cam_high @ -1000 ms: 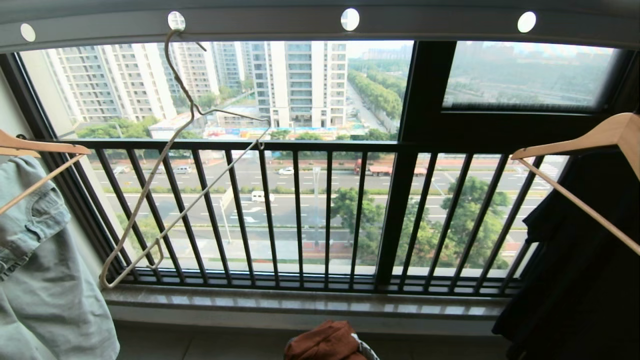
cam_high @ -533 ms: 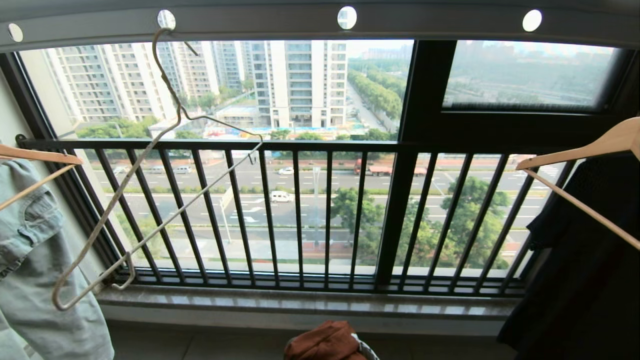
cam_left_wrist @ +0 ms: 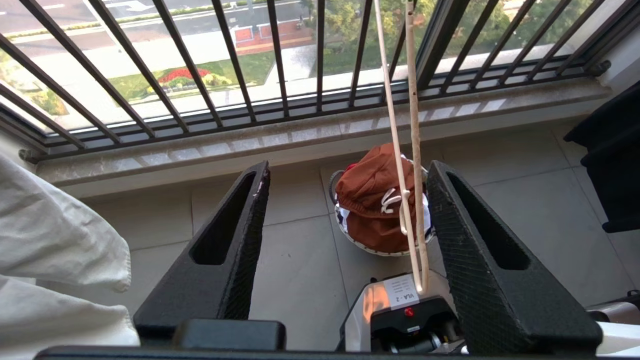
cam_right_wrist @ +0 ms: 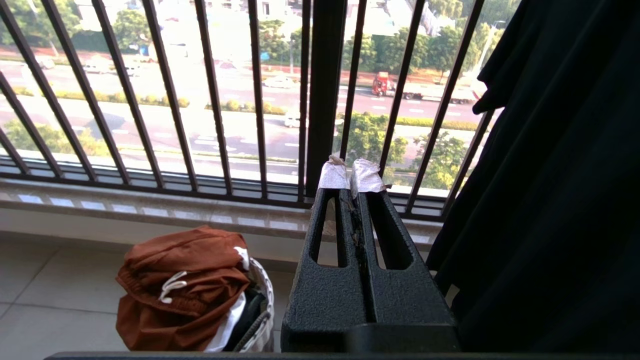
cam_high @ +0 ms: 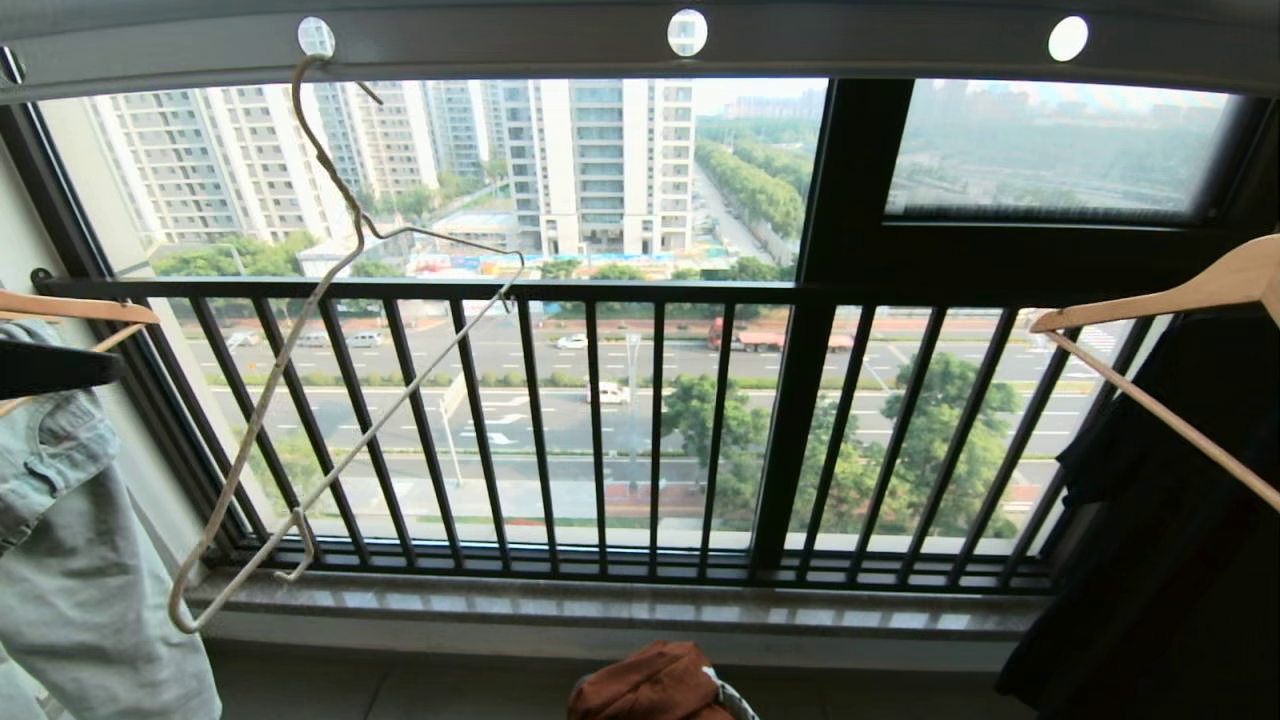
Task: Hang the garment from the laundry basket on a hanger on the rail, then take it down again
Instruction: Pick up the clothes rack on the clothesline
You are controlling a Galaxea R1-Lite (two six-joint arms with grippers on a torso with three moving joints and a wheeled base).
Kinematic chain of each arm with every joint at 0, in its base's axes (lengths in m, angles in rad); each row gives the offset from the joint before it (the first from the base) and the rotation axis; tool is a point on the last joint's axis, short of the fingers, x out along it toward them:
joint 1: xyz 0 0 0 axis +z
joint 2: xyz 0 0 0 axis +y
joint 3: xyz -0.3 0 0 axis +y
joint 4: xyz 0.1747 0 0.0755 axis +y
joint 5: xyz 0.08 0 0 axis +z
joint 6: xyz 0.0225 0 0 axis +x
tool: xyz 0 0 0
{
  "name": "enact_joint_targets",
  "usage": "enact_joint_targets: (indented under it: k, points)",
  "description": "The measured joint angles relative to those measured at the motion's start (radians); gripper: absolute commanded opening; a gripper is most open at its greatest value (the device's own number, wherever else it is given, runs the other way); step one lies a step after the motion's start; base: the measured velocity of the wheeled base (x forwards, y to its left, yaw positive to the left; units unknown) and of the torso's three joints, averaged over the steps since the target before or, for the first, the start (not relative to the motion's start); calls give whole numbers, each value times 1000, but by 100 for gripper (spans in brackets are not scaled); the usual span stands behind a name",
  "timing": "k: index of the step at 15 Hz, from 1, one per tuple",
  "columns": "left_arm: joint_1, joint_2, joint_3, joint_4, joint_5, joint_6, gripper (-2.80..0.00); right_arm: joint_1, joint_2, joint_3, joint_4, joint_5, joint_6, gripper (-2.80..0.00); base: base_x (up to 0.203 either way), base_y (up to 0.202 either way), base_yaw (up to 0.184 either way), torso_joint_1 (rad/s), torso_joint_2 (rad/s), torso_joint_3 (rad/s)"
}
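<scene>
Now left fingers [cam_left_wrist: 220, 240] apart, empty.

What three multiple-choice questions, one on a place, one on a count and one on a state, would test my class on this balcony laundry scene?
1. Where are the rust-brown shorts?
A. Heaped in the basket on the floor
B. On the wire hanger
C. Over the black railing

2. How many round holes in the grey overhead rail show in the head view?
A. One
B. Three
C. Six

3. How does the cream wire hanger hang?
A. Level, carrying the shorts
B. Tilted and bare, its hook in a rail hole
C. Lying on the floor

Answers: 1 A, both wrist views show the shorts piled in the basket. 2 B, three bright holes line the rail. 3 B, one end hangs far lower and nothing is on it.
</scene>
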Motion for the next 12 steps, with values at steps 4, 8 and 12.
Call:
enact_joint_targets:
  k: [4, 8, 12]
  points:
    - [-60, 57, 1, -65, 1, -11, 0, 0, 0, 0, 0, 0, 0, -280, 0, 0, 0, 0, 0, 0]
    - [-125, 103, -2, -105, 28, -7, 0, 0, 0, 0, 0, 0, 0, -280, 0, 0, 0, 0, 0, 0]
    - [-132, 153, 13, -166, 119, -7, 0, 0, 0, 0, 0, 0, 0, -280, 0, 0, 0, 0, 0, 0]
